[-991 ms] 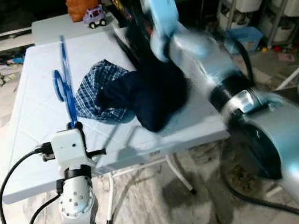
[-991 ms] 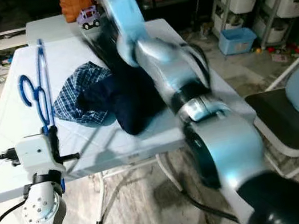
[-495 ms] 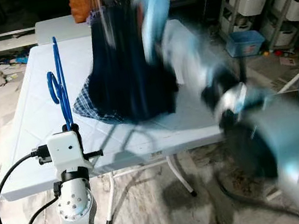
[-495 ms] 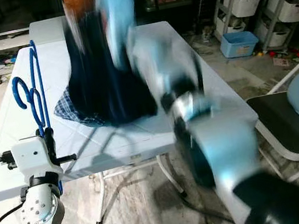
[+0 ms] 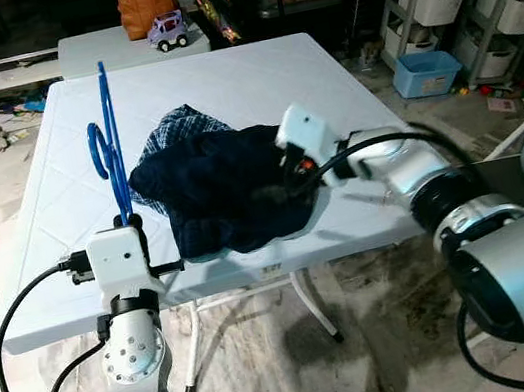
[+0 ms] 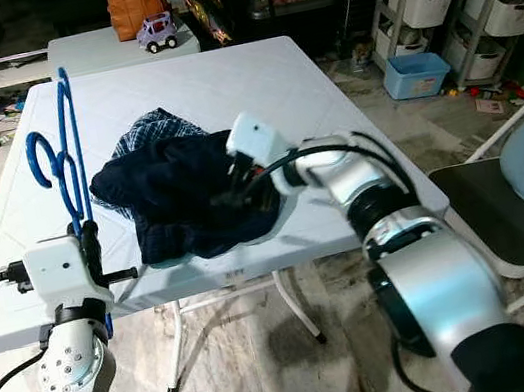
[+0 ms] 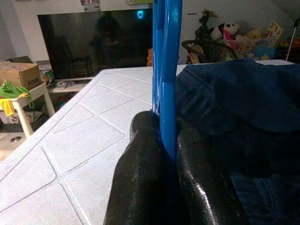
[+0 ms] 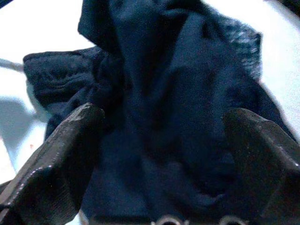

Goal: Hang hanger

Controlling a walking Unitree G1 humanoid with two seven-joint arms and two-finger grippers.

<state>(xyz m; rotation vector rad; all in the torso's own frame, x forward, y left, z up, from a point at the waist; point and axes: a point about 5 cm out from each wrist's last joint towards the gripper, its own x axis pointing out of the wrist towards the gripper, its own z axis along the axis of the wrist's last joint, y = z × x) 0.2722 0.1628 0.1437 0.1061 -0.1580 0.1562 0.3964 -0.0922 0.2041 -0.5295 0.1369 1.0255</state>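
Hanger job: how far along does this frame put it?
Done: the left gripper is shut on the blue hanger, holding it upright over the white table. In hand: the right gripper, fingers open, sits over the dark blue garment heaped on a plaid one. Left: the garment is not on the hanger, and the hanger is not hung anywhere.

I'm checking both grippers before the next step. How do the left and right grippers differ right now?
The left gripper is shut on the blue plastic hanger, holding it upright at the white table's near edge; the right gripper is open, its fingers spread over the dark navy garment. The left grips something; the right grips nothing. Both have black fingers.
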